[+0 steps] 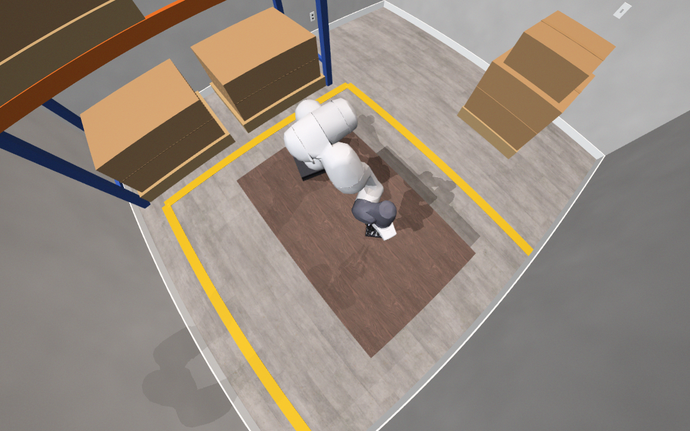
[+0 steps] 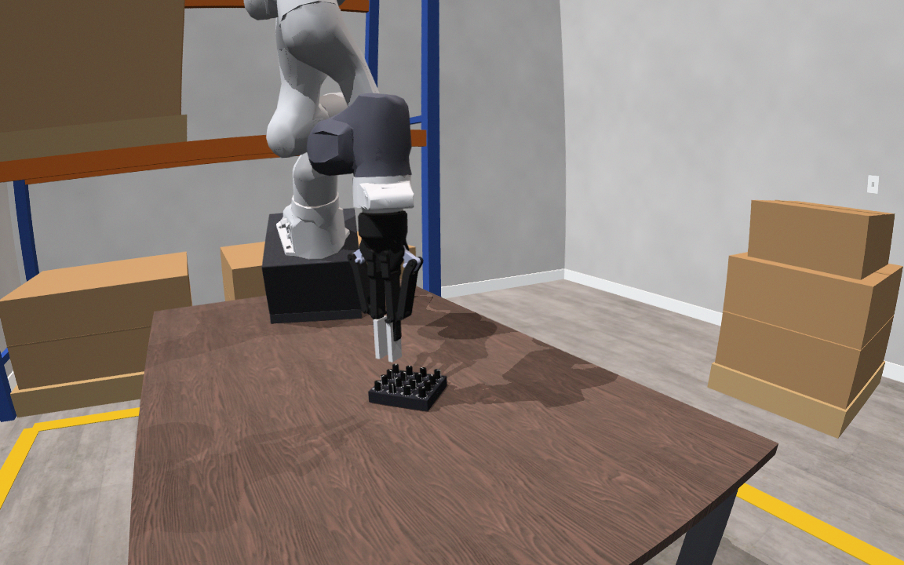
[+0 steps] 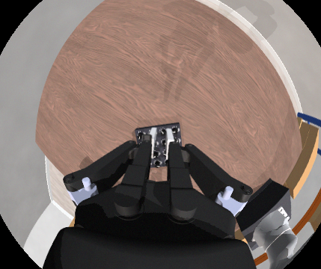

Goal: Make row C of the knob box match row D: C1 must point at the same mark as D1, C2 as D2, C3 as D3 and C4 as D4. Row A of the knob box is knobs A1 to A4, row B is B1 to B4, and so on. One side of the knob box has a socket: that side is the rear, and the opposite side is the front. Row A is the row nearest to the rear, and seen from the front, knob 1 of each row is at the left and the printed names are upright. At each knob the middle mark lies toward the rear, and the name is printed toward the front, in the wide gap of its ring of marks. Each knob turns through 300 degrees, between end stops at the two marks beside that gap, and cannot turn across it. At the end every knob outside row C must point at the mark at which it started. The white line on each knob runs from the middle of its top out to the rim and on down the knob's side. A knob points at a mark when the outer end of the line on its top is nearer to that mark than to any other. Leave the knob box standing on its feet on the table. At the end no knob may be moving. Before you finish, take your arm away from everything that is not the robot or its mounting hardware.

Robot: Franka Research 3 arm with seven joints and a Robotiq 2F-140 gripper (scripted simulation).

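Note:
The black knob box (image 1: 374,231) (image 2: 399,402) (image 3: 145,130) stands flat on the brown table (image 1: 304,225) (image 2: 286,491) (image 3: 111,75). Its several black knobs stand upright. My gripper (image 2: 386,358) (image 3: 161,135) points down with its pale fingertips a narrow gap apart, open and holding nothing. In the exterior view the tips are above the knob tops, by the box's far left part. In the wrist view the fingers cover part of the box, with knobs showing between and beside them. The printed names, the socket and most white lines are too small or hidden to read.
The black robot base (image 2: 311,288) stands at the table's far end. Cardboard boxes (image 1: 529,91) (image 2: 800,315) are stacked on the floor beyond the table's right side. A blue and orange rack (image 2: 429,140) with more boxes stands behind the arm.

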